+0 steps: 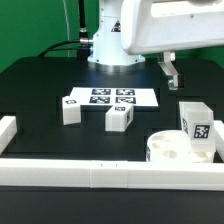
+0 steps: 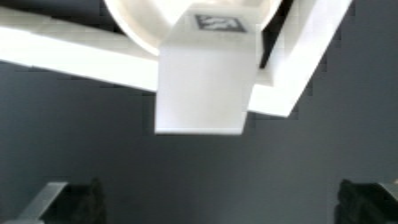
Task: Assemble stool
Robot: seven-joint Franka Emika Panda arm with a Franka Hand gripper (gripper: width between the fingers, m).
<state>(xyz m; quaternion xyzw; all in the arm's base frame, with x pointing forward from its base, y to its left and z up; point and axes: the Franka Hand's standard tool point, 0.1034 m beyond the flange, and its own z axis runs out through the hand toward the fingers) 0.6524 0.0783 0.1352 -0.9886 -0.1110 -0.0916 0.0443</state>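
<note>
As we take the exterior view, the gripper (image 1: 170, 72) hangs above the black table (image 1: 40, 90), with nothing between its jaws. The seat (image 1: 168, 150) lies in the near corner on the exterior view's right, lower in the picture than the gripper and well apart from it. An upright leg (image 1: 197, 124) stands on the seat. A second leg (image 1: 70, 108) and a third leg (image 1: 120, 117) lie near the marker board (image 1: 108, 97), off toward the exterior view's left of the gripper. White bars (image 1: 100, 176) edge the table, and the arm's base (image 1: 108, 45) stands against a green wall (image 1: 30, 25).

Over to the wrist view: the fingertips (image 2: 54, 198) stand wide, with dark bare table between them. Ahead of them we see the upright leg (image 2: 199, 85), tag on its far end, in front of the seat's rim and clear of both fingers. Two bars meet in a corner there.

Only the exterior view gives us the other legs, the marker board and the room. Only the wrist view gives the full gap between the fingers.
</note>
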